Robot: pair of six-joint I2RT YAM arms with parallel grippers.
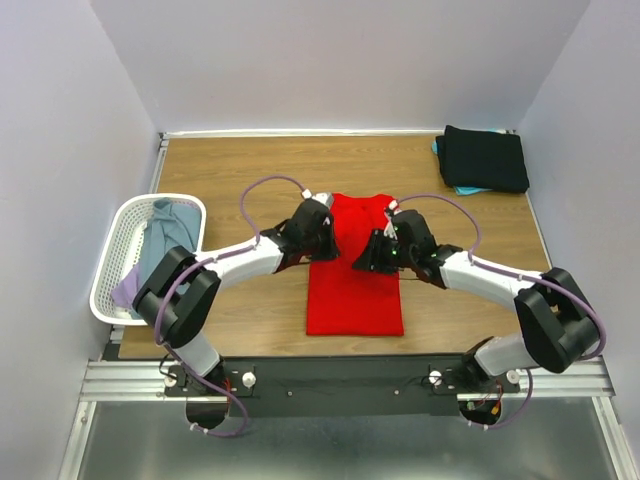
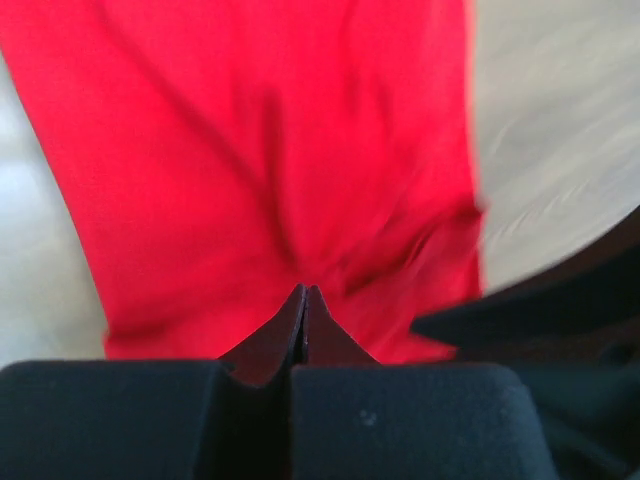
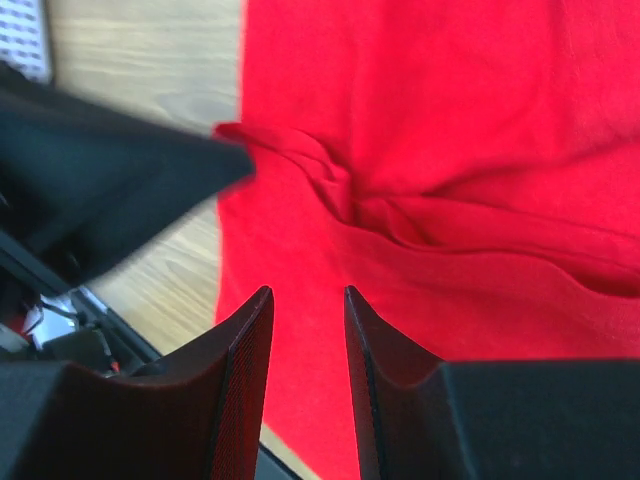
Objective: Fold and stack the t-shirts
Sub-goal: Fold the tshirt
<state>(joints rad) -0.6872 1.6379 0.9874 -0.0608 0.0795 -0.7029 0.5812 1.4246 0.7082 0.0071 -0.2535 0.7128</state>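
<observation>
A bright red t-shirt [image 1: 355, 290] lies folded into a long strip at the middle of the table. My left gripper [image 1: 330, 232] is at its upper left edge. In the left wrist view the jaws [image 2: 303, 290] are shut, and creases in the red cloth [image 2: 250, 150] run into the tips. My right gripper [image 1: 364, 262] hovers over the shirt's upper right part. It is open [image 3: 305, 295], with red cloth [image 3: 450, 120] below and nothing between the fingers. A black t-shirt [image 1: 486, 158] lies folded on a teal one [image 1: 440, 147] at the back right.
A white mesh basket [image 1: 118, 275] stands at the left edge, holding a grey-blue shirt [image 1: 165, 235] and a lavender one [image 1: 128, 290]. My left gripper's dark body [image 3: 120, 190] shows at the left of the right wrist view, close to the bunched shirt edge.
</observation>
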